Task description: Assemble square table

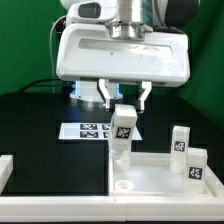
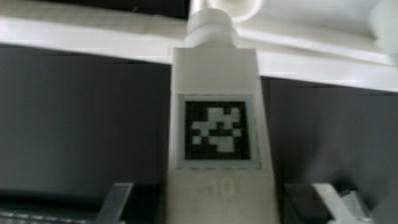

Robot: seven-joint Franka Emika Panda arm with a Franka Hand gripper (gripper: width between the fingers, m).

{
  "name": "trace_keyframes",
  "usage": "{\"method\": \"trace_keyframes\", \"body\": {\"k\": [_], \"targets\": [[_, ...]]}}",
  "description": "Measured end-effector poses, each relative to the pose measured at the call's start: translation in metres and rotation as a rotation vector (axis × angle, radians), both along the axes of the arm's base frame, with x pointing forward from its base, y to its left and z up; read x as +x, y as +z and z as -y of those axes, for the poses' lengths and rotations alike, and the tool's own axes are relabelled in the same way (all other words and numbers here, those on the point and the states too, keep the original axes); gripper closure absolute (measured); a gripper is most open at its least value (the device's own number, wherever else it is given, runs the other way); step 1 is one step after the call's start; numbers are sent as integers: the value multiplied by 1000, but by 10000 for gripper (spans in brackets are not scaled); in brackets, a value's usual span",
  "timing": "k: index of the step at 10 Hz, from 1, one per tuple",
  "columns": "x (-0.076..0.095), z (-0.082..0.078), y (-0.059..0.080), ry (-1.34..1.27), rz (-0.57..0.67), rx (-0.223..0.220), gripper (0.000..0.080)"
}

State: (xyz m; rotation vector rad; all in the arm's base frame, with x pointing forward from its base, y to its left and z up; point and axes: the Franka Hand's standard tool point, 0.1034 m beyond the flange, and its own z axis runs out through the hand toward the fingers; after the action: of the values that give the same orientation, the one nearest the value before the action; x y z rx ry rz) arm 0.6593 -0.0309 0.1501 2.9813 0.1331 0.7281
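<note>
On the black table [image 1: 40,120], the gripper [image 1: 124,100] clamps a tagged leg [image 2: 217,120] upright.

Leg block standing between the gripper's fingers, seen from the wrist

A white leg block [image 2: 217,110] is filling the middle of the wrist view, running lengthwise away from the camera, with a black-white tag [image 2: 217,128] facing the lens and a faint embossed number showing just beneath the tag. The two fingertips [image 2: 118,197] of the gripper [image 2: 217,200] are showing blurred at either side of the block's near end, and whether they are touching it cannot be told. The block's far end is narrowing to a small rounded tip that is hanging above the white square table [image 2: 320,55], whose raised rim is crossing the view as a pale slanting band. Dark table surface [image 2: 80,120] is lying on both sides of the block.
</note>
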Motion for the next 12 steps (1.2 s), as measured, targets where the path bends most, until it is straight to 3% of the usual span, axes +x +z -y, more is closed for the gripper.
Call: {"method": "trace_keyframes", "body": {"k": [1,2,4,5,7,9,12], "targets": [[-1,3,0,17,-1,-11,509],[-11,23,-5,42,-16,-26,509],[-15,38,-8,47,-13,7,509],[-13,28,-10,44,3,31,509],[1,-8,-11,-42,44,109,509],[10,-21,4,-104,15,164,509],[9,-18,0,-99,17,153,509]]}}
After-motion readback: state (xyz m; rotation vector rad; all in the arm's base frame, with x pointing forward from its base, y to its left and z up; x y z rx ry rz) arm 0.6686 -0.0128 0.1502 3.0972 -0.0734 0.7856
